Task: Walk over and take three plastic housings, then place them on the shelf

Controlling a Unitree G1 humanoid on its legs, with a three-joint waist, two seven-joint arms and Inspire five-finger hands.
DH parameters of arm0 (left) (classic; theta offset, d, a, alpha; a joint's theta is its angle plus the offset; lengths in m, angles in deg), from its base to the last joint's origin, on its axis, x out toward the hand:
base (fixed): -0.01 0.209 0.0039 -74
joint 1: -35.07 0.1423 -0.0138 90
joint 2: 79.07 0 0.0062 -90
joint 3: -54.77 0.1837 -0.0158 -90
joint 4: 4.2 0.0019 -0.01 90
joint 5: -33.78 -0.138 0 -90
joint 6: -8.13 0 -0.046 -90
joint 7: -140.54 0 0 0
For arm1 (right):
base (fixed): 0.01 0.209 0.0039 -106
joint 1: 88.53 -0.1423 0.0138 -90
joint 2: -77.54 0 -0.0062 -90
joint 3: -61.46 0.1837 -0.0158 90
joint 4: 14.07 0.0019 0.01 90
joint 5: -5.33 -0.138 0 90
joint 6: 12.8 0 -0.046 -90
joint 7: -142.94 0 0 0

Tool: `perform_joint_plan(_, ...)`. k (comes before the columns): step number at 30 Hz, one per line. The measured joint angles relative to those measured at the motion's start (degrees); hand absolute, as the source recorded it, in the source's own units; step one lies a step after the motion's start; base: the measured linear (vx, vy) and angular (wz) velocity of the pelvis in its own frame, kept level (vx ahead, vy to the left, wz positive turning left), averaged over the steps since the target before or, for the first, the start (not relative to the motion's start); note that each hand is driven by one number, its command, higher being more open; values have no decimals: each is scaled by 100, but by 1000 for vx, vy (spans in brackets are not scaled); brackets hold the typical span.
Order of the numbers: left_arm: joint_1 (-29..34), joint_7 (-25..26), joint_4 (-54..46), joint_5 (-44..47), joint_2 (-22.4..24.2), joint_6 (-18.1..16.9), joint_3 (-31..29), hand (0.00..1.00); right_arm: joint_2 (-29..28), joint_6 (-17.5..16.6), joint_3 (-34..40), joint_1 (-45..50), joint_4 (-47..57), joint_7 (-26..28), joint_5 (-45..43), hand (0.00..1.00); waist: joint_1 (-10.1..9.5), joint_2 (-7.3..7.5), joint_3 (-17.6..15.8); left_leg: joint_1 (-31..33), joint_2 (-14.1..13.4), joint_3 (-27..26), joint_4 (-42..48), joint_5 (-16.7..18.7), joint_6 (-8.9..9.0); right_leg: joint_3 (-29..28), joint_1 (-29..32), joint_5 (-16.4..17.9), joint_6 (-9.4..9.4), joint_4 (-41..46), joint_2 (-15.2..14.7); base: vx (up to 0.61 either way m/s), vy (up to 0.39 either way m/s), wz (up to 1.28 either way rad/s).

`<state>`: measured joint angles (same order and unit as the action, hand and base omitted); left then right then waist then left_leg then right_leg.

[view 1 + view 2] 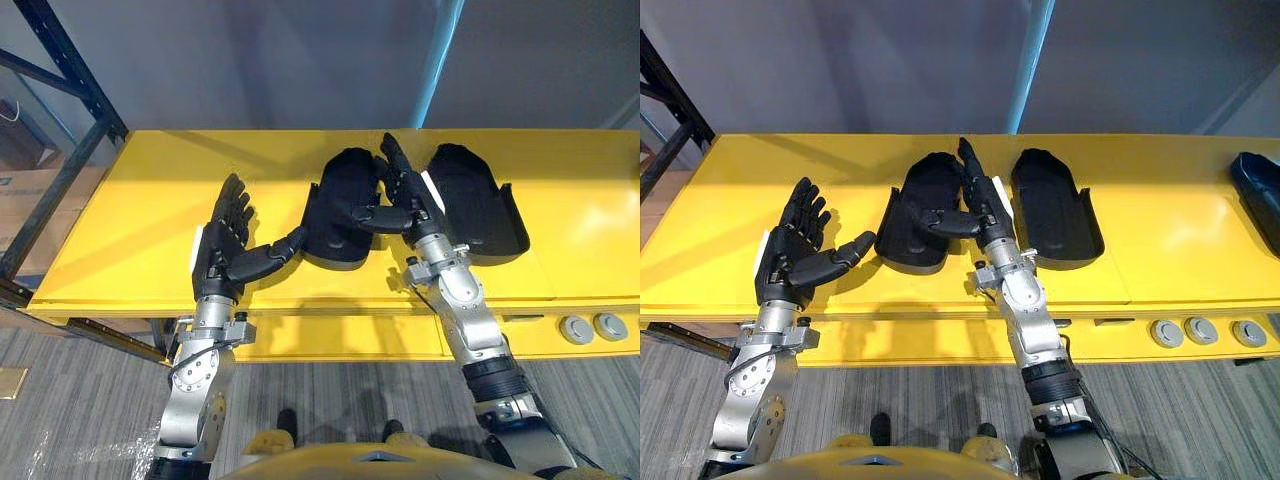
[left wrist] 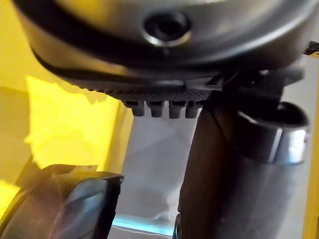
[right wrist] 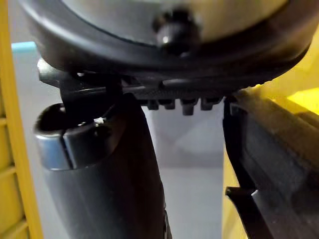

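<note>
The right hand (image 1: 990, 215), fingers straight, is standing between the left housing (image 1: 908, 238) and the right housing (image 1: 1055, 215), both lying lengthwise away from the robot on the yellow table (image 1: 1180, 250), while the left hand (image 1: 790, 252) is hovering spread open just beside the left housing.

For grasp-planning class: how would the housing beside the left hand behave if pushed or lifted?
The housing looks a thin moulded shell: probably stiff and light. Lying flat on the yellow surface, it would likely slide, not roll.
</note>
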<state>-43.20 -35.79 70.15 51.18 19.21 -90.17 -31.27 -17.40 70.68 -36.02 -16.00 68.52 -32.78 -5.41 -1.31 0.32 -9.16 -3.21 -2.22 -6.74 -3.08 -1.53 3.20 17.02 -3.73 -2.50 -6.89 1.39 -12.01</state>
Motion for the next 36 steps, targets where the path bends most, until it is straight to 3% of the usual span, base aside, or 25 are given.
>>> perform_joint_plan(17,-15,0,-6,5,2,-4,138,100,49,203,86,-415,-372,-817,599,100,0,-78,-160,119,-26,49,93,-27,36,14,78,68,15,84,7,-21,-2,2)
perform_joint_plan(36,-14,-2,-5,2,5,-3,259,100,213,513,-1,-648,-701,-235,577,100,-4,-177,-216,178,-33,77,194,-9,50,20,90,71,19,143,-3,-8,1,0)
